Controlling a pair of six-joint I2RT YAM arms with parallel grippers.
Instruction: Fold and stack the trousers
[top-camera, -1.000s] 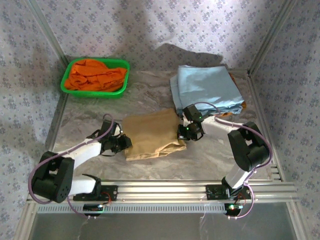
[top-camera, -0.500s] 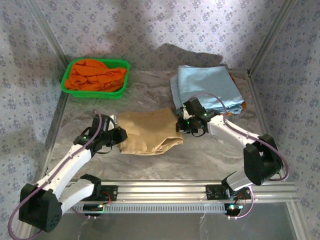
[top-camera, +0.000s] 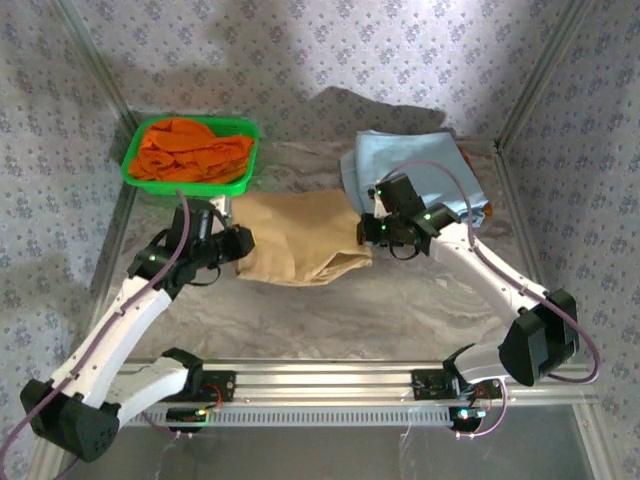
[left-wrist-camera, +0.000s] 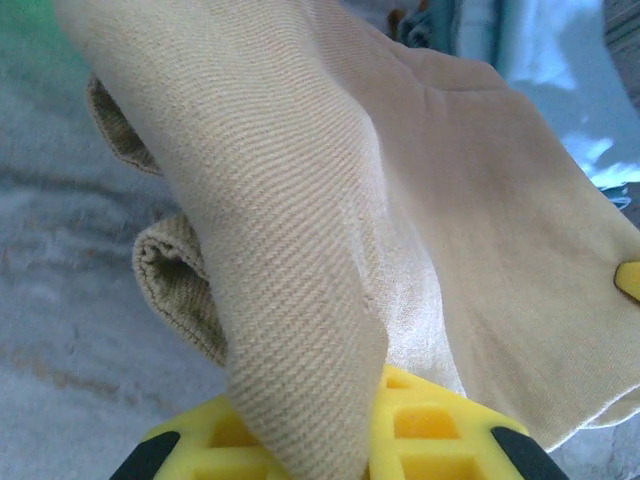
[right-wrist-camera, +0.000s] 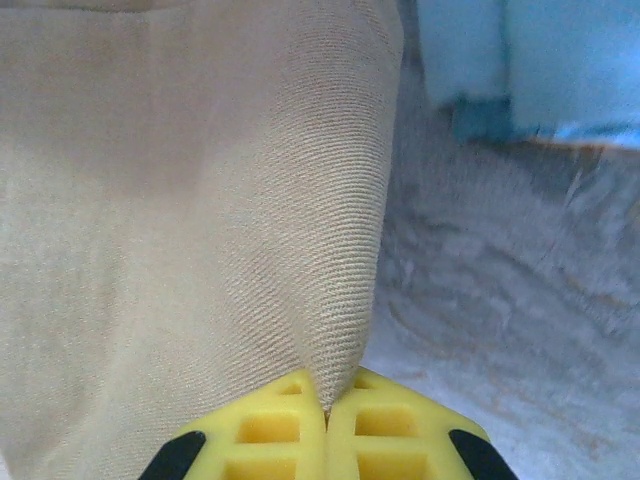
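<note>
At mid-desk the trousers (top-camera: 300, 250) are hanging as a folded tan bundle above the desk (top-camera: 420, 310), stretched between the two claws. The left claw (top-camera: 240, 243) is gripping the bundle's left edge and the right claw (top-camera: 368, 232) its right edge.

The left wrist view is showing cloth running down into the gap between that claw's yellow pads (left-wrist-camera: 440, 430), so the left claw is pinching a fold of the trousers. The same view is exposing rolled layer edges beneath the top layer, which the overhead view is not resolving. The right wrist view is showing the right claw's pads (right-wrist-camera: 270, 430) pressed together on a sharp crease of the trousers, with the weave plainly legible.

Farther back on the left, a green tray (top-camera: 185, 188) is sitting at the desk's far corner and holding a crumpled orange garment (top-camera: 195, 148). On the far right, a stack of folded light blue cloth (top-camera: 415, 175) is resting directly on the desk, in no container, just beyond the right claw. An orange strip (top-camera: 470, 160) is peeking from under its right edge.

The overhead view is giving the tray and its contents clearly. The left wrist view is catching a green blur in its upper left corner, too soft to identify. The right wrist view is showing a corner of the blue stack beyond the trousers.
</note>
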